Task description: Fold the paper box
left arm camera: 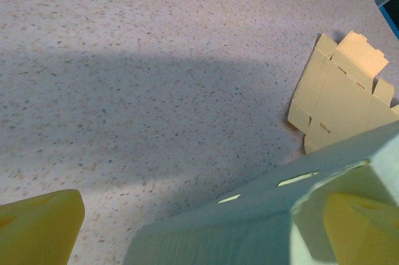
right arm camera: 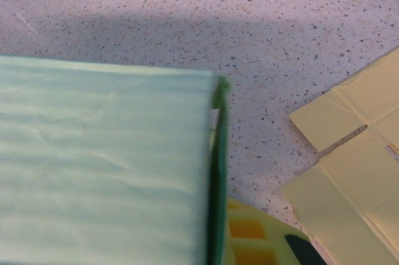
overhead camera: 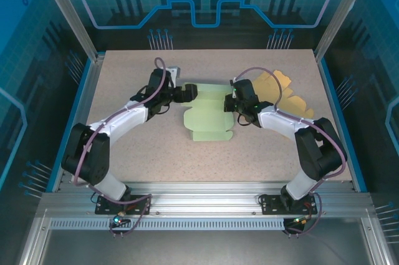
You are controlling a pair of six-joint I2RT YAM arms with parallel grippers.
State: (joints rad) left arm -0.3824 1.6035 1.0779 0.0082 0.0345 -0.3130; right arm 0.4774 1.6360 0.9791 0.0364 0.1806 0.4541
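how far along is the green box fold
Early. Done: one panel of the green box looks lifted off the table, its edge creased up in the right wrist view. In hand: the right fingers are shut at that edge, apparently pinching it; the left fingers stand open at its other side. Left: most panels lie flat, no box shape yet.

Top view high above table (overhead camera: 149, 153), wrist views close, low, both sharing green paper box (left arm camera: 237, 234)

my fingers (left arm camera: 37, 227) are yellow, the paper box (overhead camera: 209, 118) light green, the other sheet (overhead camera: 282, 90) pale yellow, the table (overhead camera: 156, 146) speckled beige.
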